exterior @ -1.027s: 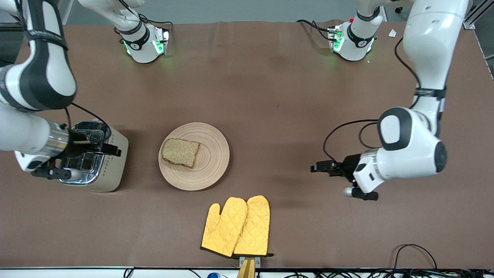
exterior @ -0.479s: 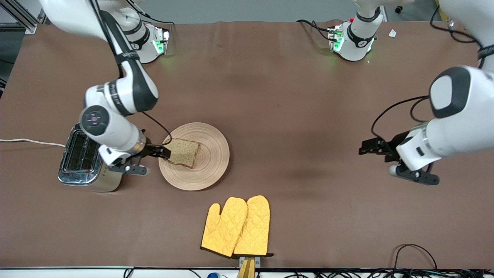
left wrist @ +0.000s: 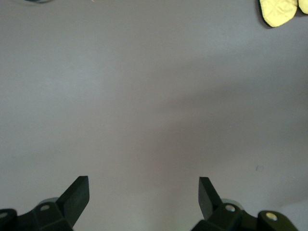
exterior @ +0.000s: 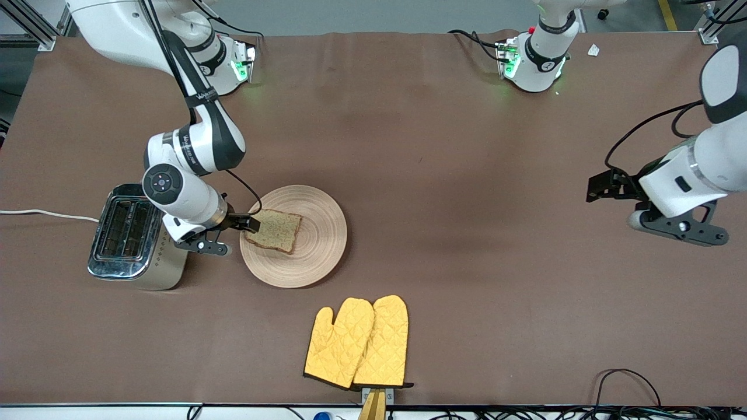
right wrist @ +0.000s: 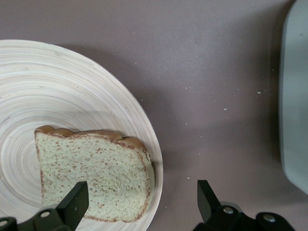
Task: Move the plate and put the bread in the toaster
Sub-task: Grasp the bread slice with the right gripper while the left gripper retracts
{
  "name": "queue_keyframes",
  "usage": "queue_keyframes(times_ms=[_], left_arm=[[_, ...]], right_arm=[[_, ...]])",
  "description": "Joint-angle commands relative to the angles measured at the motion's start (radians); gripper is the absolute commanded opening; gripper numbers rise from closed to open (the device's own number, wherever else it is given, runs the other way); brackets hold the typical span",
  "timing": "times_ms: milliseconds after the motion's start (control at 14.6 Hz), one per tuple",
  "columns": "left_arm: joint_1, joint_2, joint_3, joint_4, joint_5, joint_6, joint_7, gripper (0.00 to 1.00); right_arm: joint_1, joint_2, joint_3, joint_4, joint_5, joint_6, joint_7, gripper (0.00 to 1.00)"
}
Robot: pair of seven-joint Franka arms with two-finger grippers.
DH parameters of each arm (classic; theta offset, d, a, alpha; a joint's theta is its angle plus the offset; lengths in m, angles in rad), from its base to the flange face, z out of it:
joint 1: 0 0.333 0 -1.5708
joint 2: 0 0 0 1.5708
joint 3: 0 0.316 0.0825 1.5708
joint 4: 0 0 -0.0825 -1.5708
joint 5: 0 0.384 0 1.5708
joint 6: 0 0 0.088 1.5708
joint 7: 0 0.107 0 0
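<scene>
Right gripper (exterior: 250,223), jaws wide and empty, hovered at the brown speckled bread slice (exterior: 273,230) on the round beige wooden plate (exterior: 315,245); fingers should straddle the crust edge squarely before closing. Left gripper (exterior: 601,185) was rising and drawing away, open, empty.

Chrome-topped toaster (exterior: 131,239), grooved wooden plate (exterior: 315,245) (matt), quilted cloth mitts (exterior: 357,344).

Little can be read; a line of small white lettering runs along the dark band of the right arm (exterior: 195,137), one strip near its elbow and one on the joint above the wrist, too small to make out; the toaster (exterior: 135,236), plate (exterior: 318,233), bread (exterior: 274,230) and yellow oven mitts (exterior: 357,343) carry no legible marks.
</scene>
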Motion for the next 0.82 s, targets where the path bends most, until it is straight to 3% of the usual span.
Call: queue_keyframes(times_ms=[0,274,753], left_arm=[[0.004,-0.028,0.014,0.017,0.018,-0.029,-0.001,1.0],[0.074,-0.063,0.029,0.009,0.02,-0.02,-0.006,1.0],[0.068,-0.089,0.02,0.006,0.035,-0.006,-0.012,1.0]], right_arm=[[0.002,-0.033,0.006,-0.046,-0.017,0.01,0.046,0.91],[-0.001,-0.005,0.006,-0.05,-0.017,0.027,0.046,0.74],[0.002,0.03,0.008,-0.067,-0.012,0.064,0.05,0.71]])
